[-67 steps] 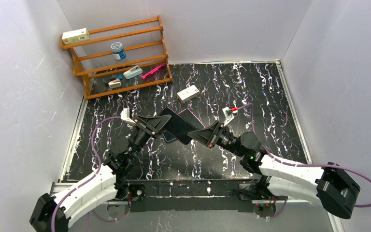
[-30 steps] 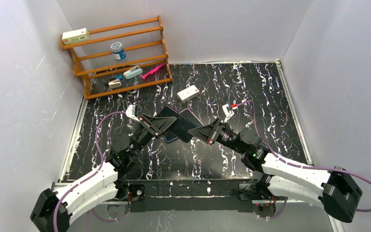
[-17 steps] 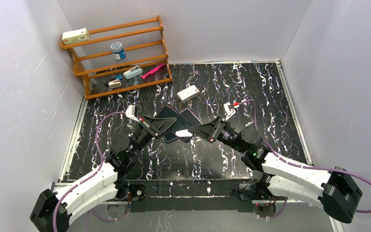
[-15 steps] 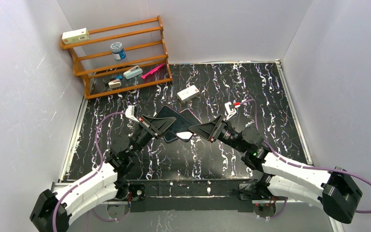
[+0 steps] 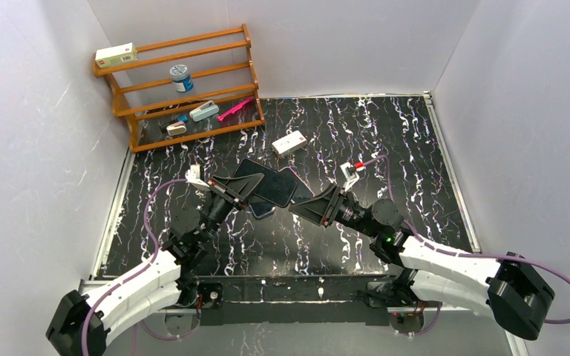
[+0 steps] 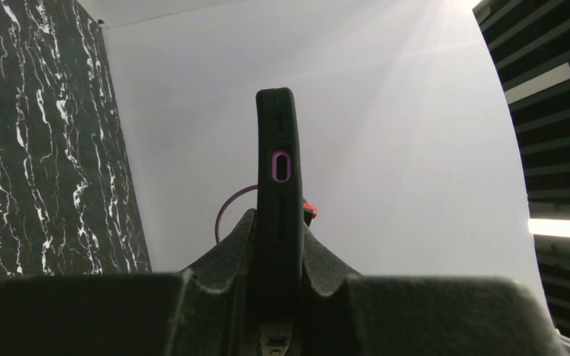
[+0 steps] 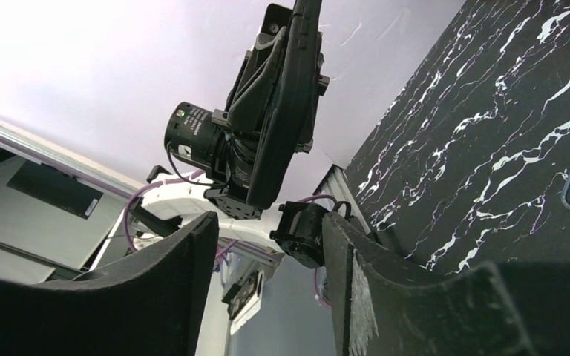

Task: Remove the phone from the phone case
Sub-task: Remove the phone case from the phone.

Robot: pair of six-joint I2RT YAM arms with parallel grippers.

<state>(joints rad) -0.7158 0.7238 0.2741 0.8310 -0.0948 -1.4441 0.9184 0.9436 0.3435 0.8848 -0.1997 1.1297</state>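
Black case (image 6: 278, 185): clamped in left claw (image 6: 276, 256), up off the mat (image 5: 356, 141)
Right claw (image 7: 267, 226): spread, empty, just right of case
Bluish slab (image 5: 262, 211): flat on mat, below case

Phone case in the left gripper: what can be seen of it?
The phone case is matte black, rubbery-looking, slim and slightly bowed. Edge-on to the left wrist camera, it shows a pink-rimmed oval port cutout between rows of small holes. The left gripper is shut on its lower part. Whether it is empty cannot be told.
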